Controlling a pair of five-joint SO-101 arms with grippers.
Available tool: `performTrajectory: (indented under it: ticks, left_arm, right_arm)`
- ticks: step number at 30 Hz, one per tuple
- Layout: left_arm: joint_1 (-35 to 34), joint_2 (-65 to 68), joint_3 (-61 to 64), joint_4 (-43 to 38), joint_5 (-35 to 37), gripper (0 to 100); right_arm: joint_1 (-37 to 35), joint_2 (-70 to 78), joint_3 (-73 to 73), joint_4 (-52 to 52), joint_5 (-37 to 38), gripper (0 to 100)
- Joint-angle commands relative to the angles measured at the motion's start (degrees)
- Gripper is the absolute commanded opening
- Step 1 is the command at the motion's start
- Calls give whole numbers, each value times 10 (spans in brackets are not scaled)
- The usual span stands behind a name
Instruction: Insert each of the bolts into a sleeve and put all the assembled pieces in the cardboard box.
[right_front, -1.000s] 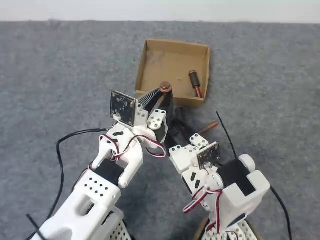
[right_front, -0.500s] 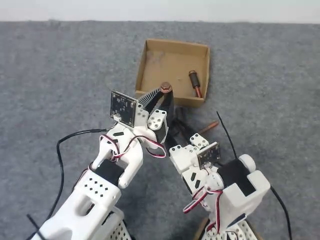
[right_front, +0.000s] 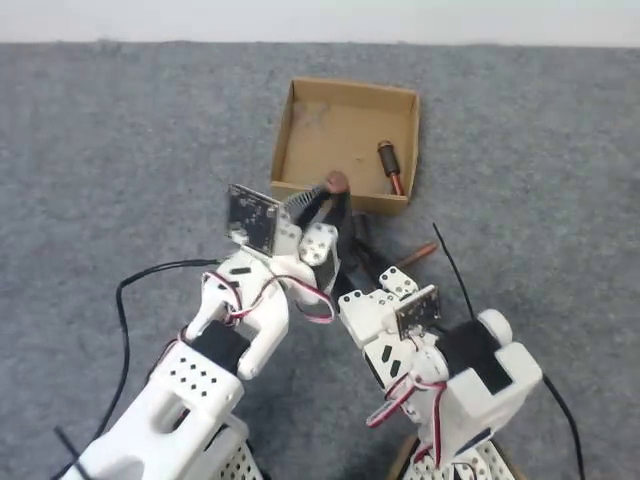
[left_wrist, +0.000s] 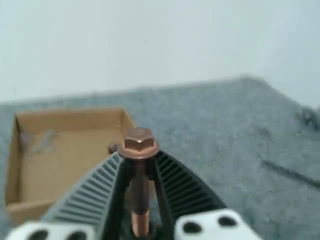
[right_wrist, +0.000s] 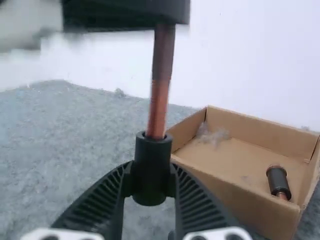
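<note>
While the left gripper (left_wrist: 138, 167) clamps a copper bolt (left_wrist: 140, 145) upright, its shank in the black sleeve (right_wrist: 150, 155) pinched by the right gripper (right_wrist: 150, 176), the cardboard box (right_front: 300, 100) sits just behind, one assembled piece (right_front: 389, 164) inside, a loose bolt (right_front: 422, 251) nearby.

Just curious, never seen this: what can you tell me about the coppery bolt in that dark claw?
The bolt looks like copper-coloured metal: flanged hex head, smooth shank. The left gripper is shut on the shank just below the head. Its other end sits in the black sleeve that the right gripper clamps.
</note>
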Motion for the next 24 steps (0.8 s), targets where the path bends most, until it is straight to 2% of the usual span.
performTrajectory:
  ticks: [1, 11, 24]
  left_arm:
    - [20, -8, -5, 43, -11, 12]
    - [23, -8, -1, 43, -11, 12]
    - [22, -8, 70, 41, -11, 12]
  right_arm:
    - [-1, -6, 13, 2, 8, 6]
    - [-1, -6, 13, 13, 11, 6]
    - [-1, -6, 13, 14, 11, 6]
